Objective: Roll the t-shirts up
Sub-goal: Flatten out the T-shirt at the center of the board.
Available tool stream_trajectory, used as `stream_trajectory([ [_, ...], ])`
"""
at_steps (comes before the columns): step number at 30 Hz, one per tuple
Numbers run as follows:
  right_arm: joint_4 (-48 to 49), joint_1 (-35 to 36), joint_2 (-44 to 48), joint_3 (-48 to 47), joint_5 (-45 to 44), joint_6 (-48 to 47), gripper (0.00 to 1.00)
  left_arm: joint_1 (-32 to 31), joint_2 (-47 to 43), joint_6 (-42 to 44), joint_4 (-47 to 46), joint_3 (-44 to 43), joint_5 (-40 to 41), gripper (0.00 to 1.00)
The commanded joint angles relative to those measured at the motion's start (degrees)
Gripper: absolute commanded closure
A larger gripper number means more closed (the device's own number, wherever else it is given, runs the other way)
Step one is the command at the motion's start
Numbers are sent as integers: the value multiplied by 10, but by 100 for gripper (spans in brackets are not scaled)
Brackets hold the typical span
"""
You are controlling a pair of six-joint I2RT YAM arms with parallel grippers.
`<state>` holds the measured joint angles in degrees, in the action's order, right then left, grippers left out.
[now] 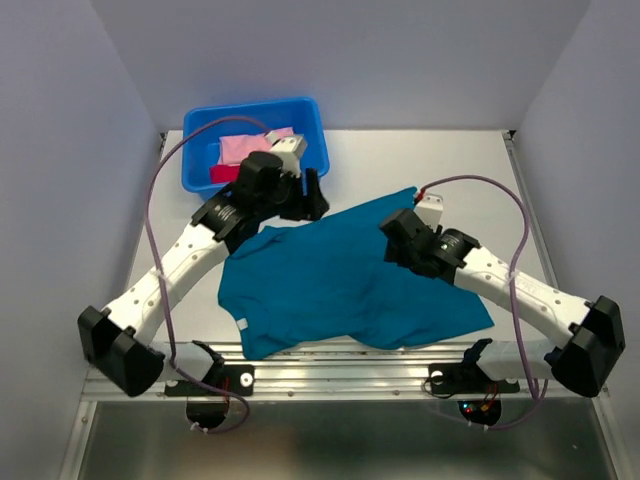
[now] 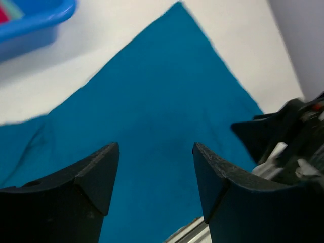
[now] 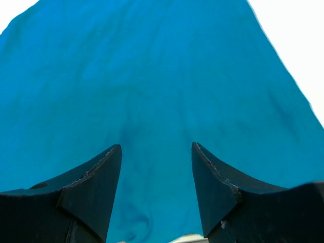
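While the teal t-shirt (image 1: 340,285) lies flat on the tabletop (image 1: 450,165), I see the left tool (image 2: 155,152) above its far left edge and the right tool (image 3: 157,152) above its right half; both are spread, pinching nothing. The pink bundle (image 1: 245,146) and the red bundle (image 1: 222,174) sit in the blue tub (image 1: 312,120), far left.

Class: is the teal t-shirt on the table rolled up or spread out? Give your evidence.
Spread out. The teal t-shirt lies flat across the table, its corners and edges showing, with no rolled part.
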<state>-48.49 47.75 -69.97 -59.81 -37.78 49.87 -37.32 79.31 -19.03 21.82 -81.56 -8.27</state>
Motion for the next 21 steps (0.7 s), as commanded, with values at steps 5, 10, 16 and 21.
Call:
stream_trajectory([
  [5,176,-112,-145,-79,182,-186,37,123,-105,-82,33,266,49,30],
  [10,194,-165,-238,-137,233,-211,33,164,-101,-101,42,309,77,24],
  [16,209,-240,-310,-143,260,-197,33,218,-50,-97,15,319,99,23],
  [21,216,-265,-334,-159,260,-209,34,257,-12,-95,-14,295,107,23],
])
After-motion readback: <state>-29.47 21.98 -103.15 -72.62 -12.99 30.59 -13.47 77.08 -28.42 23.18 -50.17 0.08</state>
